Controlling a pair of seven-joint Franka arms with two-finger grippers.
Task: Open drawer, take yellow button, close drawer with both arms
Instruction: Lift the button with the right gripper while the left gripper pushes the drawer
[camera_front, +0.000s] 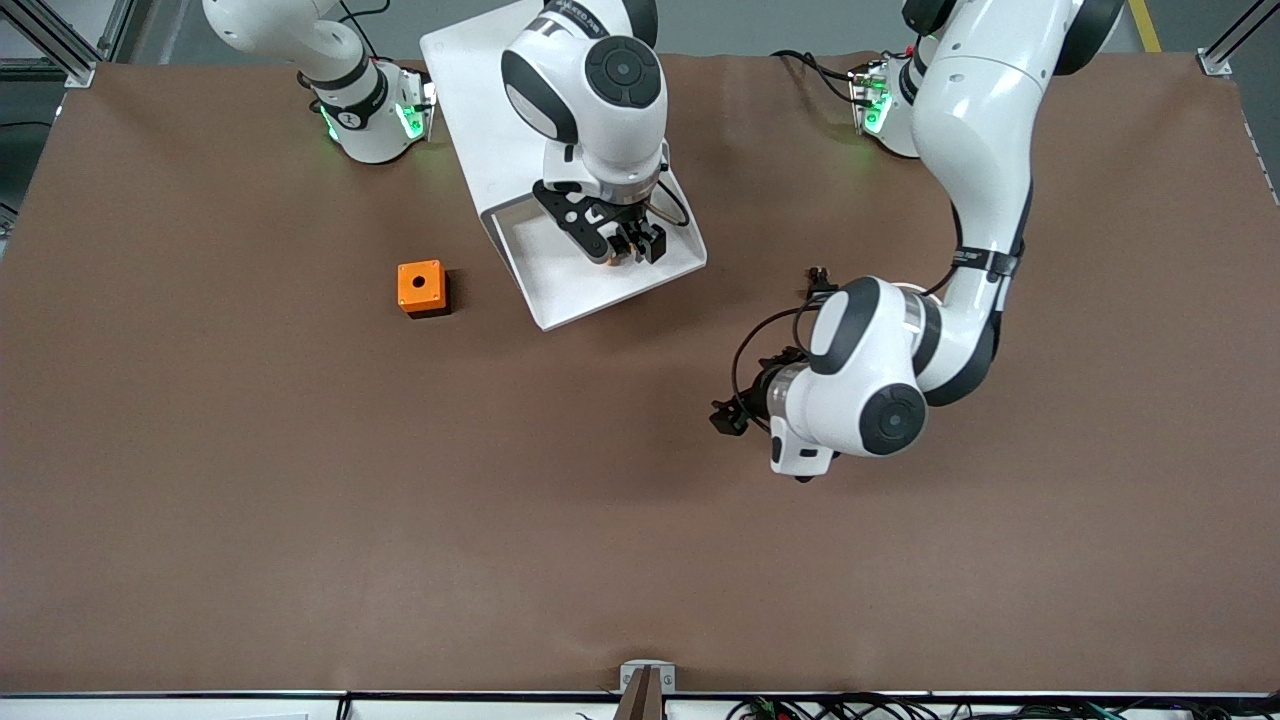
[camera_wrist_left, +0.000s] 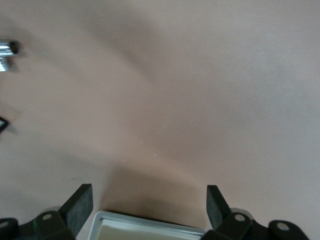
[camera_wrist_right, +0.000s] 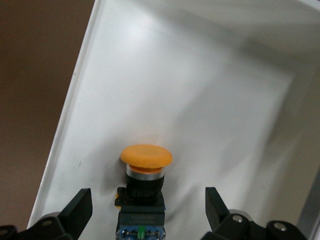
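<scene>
Nearest the front camera, the left hand (camera_front: 728, 415) hangs over bare brown table (camera_front: 300, 500) with its 2 fingers (camera_wrist_left: 80, 205) spread wide and nothing between them. Farther back, the drawer (camera_front: 560, 275) stands pulled out of the white cabinet (camera_front: 470, 90), an orange box (camera_front: 421, 288) beside it. The right hand (camera_wrist_right: 145, 212) hovers inside the drawer, fingers apart on either side of the button (camera_wrist_right: 145, 172) lying on the drawer floor.

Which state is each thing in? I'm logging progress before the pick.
drawer: pulled open.
button: lying in the drawer, not gripped.
right gripper: open, over the button.
left gripper: open, empty, moving over the table.
orange box: on the table, untouched.
</scene>
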